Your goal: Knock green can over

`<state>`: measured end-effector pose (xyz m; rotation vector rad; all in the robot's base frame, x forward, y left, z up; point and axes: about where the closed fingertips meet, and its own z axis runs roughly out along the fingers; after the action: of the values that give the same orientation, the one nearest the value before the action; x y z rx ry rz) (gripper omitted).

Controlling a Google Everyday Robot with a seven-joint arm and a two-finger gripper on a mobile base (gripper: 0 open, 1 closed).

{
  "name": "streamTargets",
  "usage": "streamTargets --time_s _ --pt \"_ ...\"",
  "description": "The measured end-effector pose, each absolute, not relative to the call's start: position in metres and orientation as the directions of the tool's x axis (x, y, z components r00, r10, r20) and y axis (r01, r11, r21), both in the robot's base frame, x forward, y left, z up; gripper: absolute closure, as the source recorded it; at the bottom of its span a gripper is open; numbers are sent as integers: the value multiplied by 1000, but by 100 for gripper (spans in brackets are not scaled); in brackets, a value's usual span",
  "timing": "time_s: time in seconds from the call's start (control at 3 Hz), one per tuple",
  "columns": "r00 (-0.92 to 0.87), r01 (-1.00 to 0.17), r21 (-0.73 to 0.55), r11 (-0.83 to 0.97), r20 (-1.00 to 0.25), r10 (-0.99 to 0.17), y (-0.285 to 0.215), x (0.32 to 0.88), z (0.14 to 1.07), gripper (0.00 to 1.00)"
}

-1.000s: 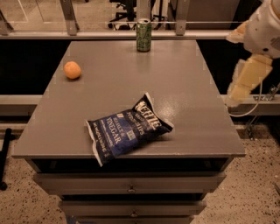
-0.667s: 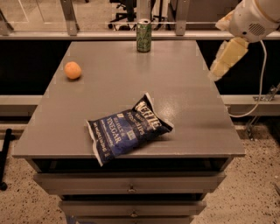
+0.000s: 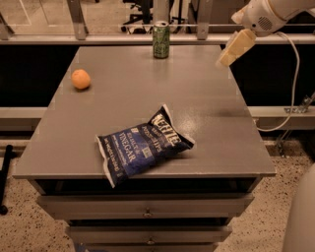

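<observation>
Hand [image 3: 225, 59] over table [image 3: 128, 98] far-right corner, fully open; green can [image 3: 161, 40] upright, long axis vertical

White arm [image 3: 288, 7] with pale cream blocky gripper [image 3: 229, 55], far right
Its rounded wrist housing [image 3: 257, 15] bears a small dotted grille [image 3: 267, 22]; a thin white cable [image 3: 296, 74] loops beneath it.

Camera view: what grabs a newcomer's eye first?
The blue Kettle chip bag dominates, lying crumpled near the front edge of the grey table. Next comes the green can, standing upright at the far edge, with an orange off to the left. The cream-coloured gripper hangs by the table's far right corner, apart from the can.
</observation>
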<state>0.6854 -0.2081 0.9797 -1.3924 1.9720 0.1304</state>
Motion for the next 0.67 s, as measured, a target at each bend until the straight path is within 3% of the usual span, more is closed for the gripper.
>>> streamTargets --time_s 0.67 --pt "-156 -859 -302 413 -614 -774 -203 693 977 0"
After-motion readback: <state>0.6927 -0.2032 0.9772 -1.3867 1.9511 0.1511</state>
